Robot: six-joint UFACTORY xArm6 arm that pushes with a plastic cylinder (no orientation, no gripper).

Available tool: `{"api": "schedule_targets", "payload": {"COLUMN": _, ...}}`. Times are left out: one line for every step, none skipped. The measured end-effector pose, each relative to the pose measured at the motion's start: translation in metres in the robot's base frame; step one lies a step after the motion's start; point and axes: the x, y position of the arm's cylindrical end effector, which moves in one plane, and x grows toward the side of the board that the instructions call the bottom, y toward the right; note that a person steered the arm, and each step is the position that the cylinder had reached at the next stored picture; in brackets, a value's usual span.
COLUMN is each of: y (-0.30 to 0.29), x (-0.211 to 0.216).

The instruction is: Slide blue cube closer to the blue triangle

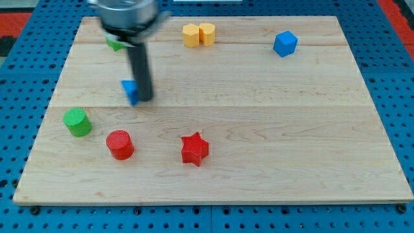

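The blue cube [284, 43] sits near the view's top right on the wooden board [272, 129]. The blue triangle [130, 91] lies at the view's left centre, only slightly hidden by the dark rod. My tip [145, 99] rests on the board right against the triangle's right side. The tip is far to the left of the blue cube.
A green cylinder [77, 122] and a red cylinder [120, 144] lie at lower left. A red star [195, 149] sits at bottom centre. Two yellow blocks [198, 34] touch each other at top centre. A green block [115, 44] shows partly behind the arm at top left.
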Motion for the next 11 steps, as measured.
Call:
{"api": "schedule_targets", "payload": {"y": -0.054, "x": -0.015}}
{"api": "schedule_targets", "payload": {"y": 0.081, "x": -0.045}}
{"api": "schedule_targets", "payload": {"y": 0.215, "x": -0.061}}
{"api": "schedule_targets", "payload": {"y": 0.303, "x": -0.104}}
{"api": "schedule_targets", "payload": {"y": 0.347, "x": -0.113}}
{"api": "schedule_targets", "payload": {"y": 0.382, "x": -0.159}}
{"api": "schedule_targets", "payload": {"y": 0.306, "x": -0.159}}
{"api": "schedule_targets", "payload": {"y": 0.213, "x": -0.090}}
{"api": "schedule_targets", "payload": {"y": 0.226, "x": -0.068}}
{"api": "schedule_targets", "payload": {"y": 0.228, "x": -0.027}}
{"api": "schedule_targets", "payload": {"y": 0.133, "x": -0.027}}
